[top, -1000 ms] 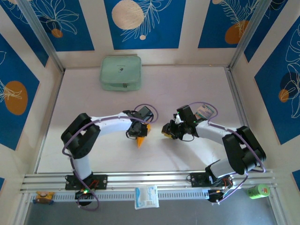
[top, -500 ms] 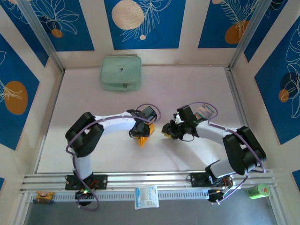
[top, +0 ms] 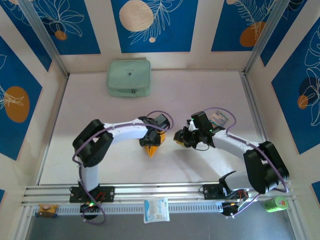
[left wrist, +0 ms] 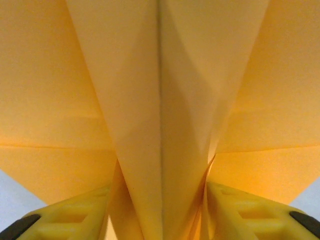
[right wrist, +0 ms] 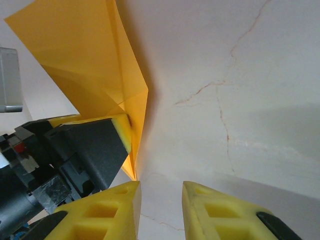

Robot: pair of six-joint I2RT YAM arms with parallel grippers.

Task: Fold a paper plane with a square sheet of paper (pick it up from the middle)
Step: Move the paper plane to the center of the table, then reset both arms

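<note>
At centre — creased, pointed paper plane (top: 151, 149).

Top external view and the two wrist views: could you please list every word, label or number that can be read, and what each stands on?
No text is legible in any of them.
Pale green pouch: small dark mark, too small to read.
White-and-blue packet: print too small to read.
Green container: label blurred.
Striped card: too small to tell.
Folded orange paper: no print seen.
</note>
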